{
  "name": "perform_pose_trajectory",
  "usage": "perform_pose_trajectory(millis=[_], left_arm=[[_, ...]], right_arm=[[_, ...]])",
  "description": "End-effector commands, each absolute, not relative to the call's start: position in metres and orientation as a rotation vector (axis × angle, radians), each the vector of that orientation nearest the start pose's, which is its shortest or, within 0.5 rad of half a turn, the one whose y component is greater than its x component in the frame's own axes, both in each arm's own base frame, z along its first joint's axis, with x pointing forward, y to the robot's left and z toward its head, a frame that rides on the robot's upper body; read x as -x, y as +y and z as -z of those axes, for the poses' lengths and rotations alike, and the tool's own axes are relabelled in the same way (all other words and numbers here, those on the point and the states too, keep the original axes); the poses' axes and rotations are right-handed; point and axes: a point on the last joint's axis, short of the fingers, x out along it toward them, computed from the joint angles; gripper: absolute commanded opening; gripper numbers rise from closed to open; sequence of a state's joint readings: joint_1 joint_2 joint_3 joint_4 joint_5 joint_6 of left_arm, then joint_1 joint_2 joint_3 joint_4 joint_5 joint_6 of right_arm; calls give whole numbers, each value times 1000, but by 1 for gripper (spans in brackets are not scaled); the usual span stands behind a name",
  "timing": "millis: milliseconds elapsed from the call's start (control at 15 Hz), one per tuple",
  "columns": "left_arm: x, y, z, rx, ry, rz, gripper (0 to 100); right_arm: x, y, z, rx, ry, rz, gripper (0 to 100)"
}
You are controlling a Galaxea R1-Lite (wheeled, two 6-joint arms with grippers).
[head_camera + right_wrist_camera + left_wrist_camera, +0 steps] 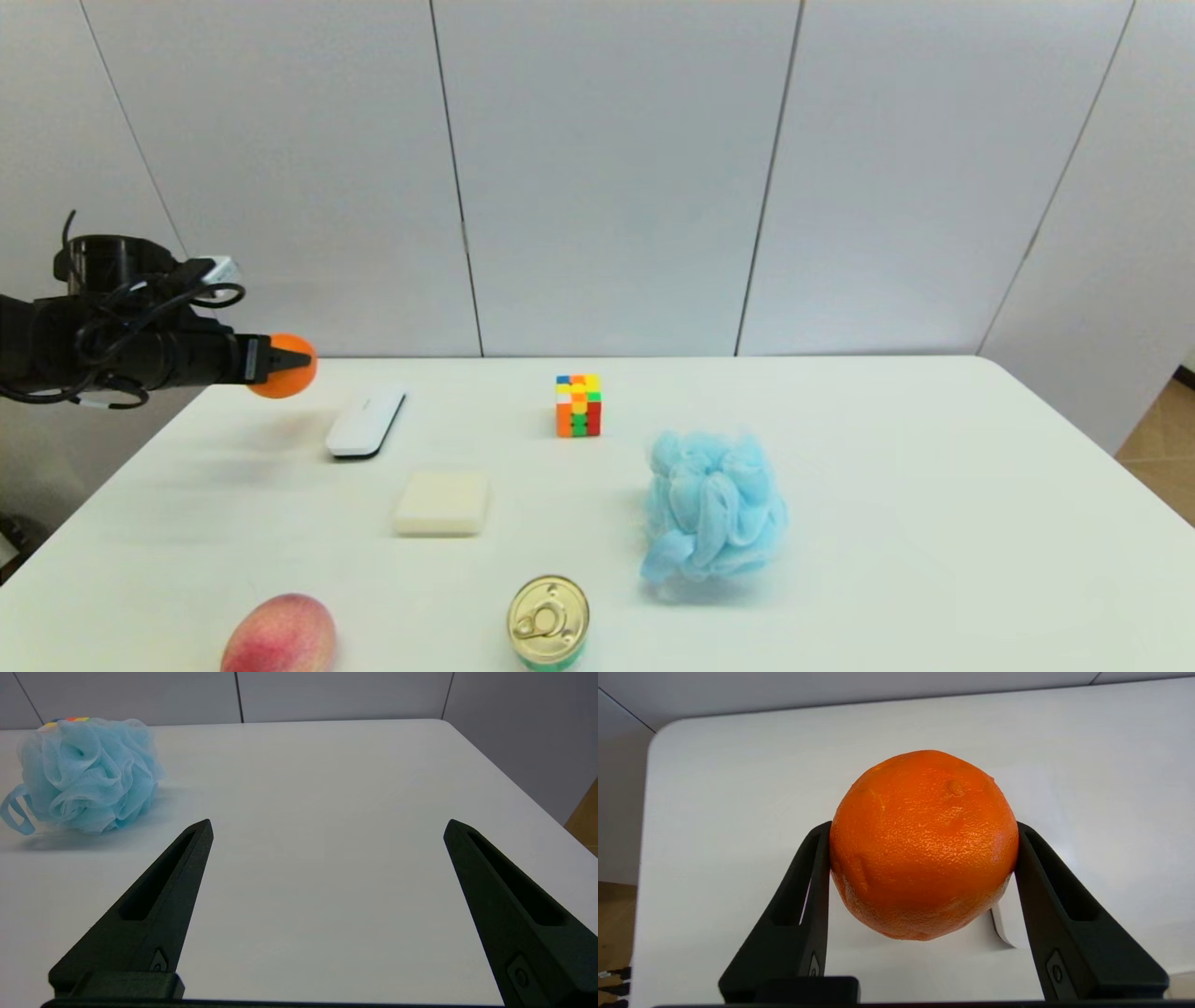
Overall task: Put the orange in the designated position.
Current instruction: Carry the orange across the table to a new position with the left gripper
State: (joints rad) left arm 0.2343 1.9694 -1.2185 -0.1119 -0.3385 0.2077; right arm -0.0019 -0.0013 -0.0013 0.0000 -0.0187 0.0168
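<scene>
The orange hangs in the air above the table's far left corner, clamped between the two black fingers of my left gripper. In the left wrist view the orange fills the middle, with my left gripper shut on its sides and white tabletop below. My right gripper is out of the head view; its own camera shows it open over bare white table on the right side. The designated position has no marking that I can see.
On the white table lie a white remote-like case, a cream soap bar, a colourful puzzle cube, a blue bath pouf, a tin can and a pink-red fruit. The pouf sits ahead of my right gripper.
</scene>
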Motion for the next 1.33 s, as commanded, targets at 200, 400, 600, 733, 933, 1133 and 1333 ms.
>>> perform_pose_trajectory(millis=[200, 400, 600, 733, 933, 1133, 1333], left_arm=[[-391, 76, -114, -7, 695, 170, 0], [-390, 69, -108, 2, 747, 191, 0], [-391, 66, -108, 0, 748, 198, 0], [-391, 65, -109, -2, 748, 203, 0], [-391, 65, -111, -4, 743, 199, 0], [-390, 66, -113, -5, 737, 196, 0], [-389, 68, -115, -5, 733, 188, 0]], right_arm=[[23, 0, -76, -17, -3, 20, 100], [23, 0, -76, -17, -3, 20, 100], [23, 0, -76, -17, -3, 20, 100], [23, 0, -75, -17, -2, 20, 100], [23, 0, -76, -17, -3, 20, 100], [23, 0, -76, -17, -3, 20, 100], [23, 0, -75, -17, -2, 20, 100]])
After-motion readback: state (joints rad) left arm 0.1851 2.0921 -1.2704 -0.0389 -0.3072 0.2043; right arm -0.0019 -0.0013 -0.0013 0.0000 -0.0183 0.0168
